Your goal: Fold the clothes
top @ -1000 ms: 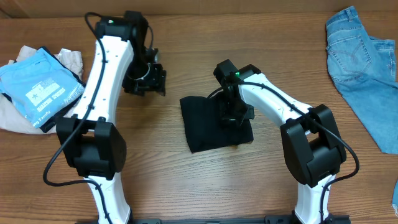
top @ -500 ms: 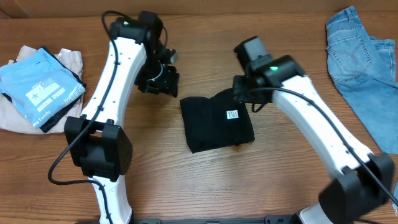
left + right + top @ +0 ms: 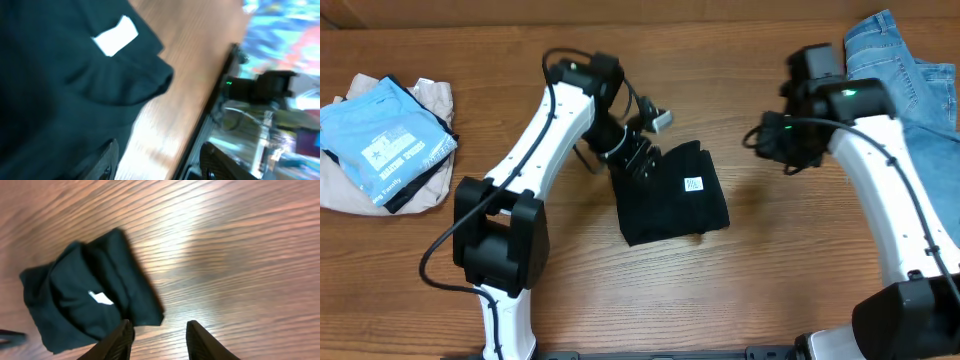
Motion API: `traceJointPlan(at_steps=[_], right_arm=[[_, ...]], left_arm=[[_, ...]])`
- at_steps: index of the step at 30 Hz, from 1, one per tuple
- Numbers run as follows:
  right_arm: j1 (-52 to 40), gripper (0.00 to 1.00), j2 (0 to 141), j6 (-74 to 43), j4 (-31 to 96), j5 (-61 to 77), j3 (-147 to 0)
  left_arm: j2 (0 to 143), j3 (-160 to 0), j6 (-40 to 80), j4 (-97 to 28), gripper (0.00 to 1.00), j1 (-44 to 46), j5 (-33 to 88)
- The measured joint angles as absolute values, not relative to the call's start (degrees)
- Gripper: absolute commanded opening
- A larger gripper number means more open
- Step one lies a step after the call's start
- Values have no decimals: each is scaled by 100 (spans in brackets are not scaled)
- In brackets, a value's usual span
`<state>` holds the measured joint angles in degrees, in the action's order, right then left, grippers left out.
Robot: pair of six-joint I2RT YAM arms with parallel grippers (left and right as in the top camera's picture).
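The black T-shirt (image 3: 665,200) lies folded into a small rectangle on the wooden table, white neck tag (image 3: 694,184) facing up. My left gripper (image 3: 642,160) is open at the shirt's upper-left edge. In the left wrist view one finger of the left gripper (image 3: 160,162) is over the shirt (image 3: 60,90), the other over the clutter beyond the table's edge. My right gripper (image 3: 767,140) is open and empty above the table, well to the right of the shirt. In the right wrist view the shirt (image 3: 75,300) lies just beyond the right gripper's (image 3: 160,339) left finger.
Light-blue jeans (image 3: 905,100) lie at the far right, under the right arm. A sky-blue garment with white print (image 3: 380,140) sits on a beige pile at the far left. Bare wood surrounds the shirt.
My right gripper has lifted off the shirt and swung away to the right, uncovering the tag. My left gripper has moved right and down to the shirt's upper-left edge.
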<state>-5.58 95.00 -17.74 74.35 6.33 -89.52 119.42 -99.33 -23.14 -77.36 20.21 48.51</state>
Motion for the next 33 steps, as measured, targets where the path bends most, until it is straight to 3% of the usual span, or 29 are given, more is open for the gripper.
traceJointPlan(at_steps=[6,14,19,23,27,33], right_arm=[[-113,39,9474,-1584,7472,1033,-8952],[-106,39,9465,-1498,7557,1221,-8952],[-106,39,9465,-1496,7570,1229,-8952],[-106,39,9465,-1496,7572,1249,-8952],[-106,39,9465,-1492,7601,1267,-8952],[-106,39,9465,-1468,7603,1267,-8952]], left_arm=[[11950,-8580,-2456,-6386,60,2150,5848],[11981,-7330,-954,-4241,65,2414,6261],[11981,-6980,-338,-3542,77,2547,6410],[11981,-6740,-134,-2873,80,2672,6672],[11981,-6696,-36,-2628,100,2797,6919],[11981,-6980,-174,-3118,100,2832,7153]])
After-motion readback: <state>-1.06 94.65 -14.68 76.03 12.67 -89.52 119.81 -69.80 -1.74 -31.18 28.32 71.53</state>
